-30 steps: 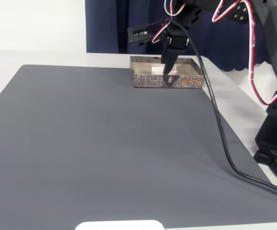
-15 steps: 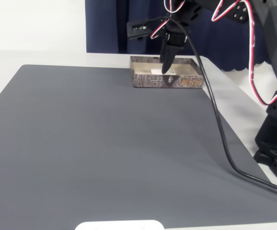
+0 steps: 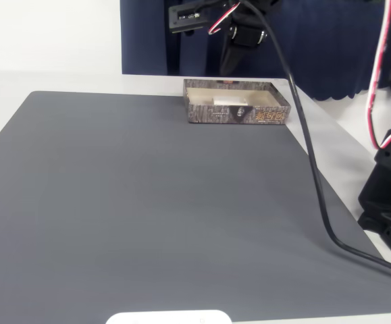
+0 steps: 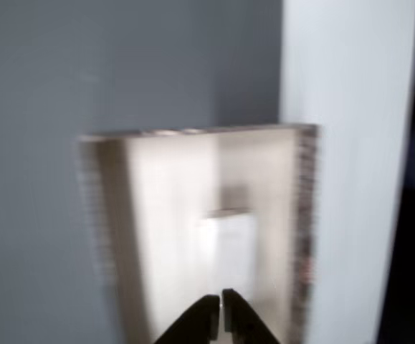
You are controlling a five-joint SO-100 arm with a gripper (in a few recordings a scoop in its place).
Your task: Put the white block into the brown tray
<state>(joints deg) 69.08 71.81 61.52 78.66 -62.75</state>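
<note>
Already resting inside the brown tray: white block. Hand empty, fingertips nearly closed, lower centre. Best lift straight up, clear of walls.

We can read no text anywhere. The brown tray carries a dark emblem and orange lettering on its front wall, too small for us to make out.
</note>
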